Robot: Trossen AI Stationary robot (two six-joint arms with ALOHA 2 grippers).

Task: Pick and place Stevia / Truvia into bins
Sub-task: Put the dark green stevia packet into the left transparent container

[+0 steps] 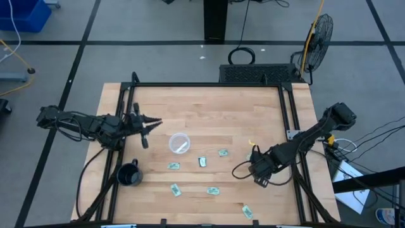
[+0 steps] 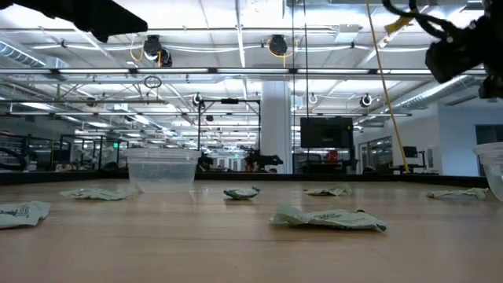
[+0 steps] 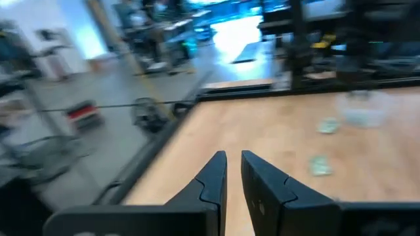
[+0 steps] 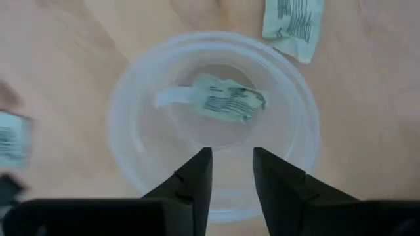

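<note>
The right end effector (image 4: pixel 232 172) is being held partly open, empty, above a cup (image 4: pixel 213 121) containing one sachet (image 4: pixel 226 99).

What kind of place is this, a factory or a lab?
Probably a big open robotics lab or workshop: a wooden table with two robot arms, a high ceiling of pipes and strip lights, and rows of workstations with a dark screen behind.

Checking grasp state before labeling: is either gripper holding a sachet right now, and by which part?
Nothing is held. The right gripper hangs open over a clear cup, a sachet lying loose inside. The left gripper has nothing between its fingers.
</note>
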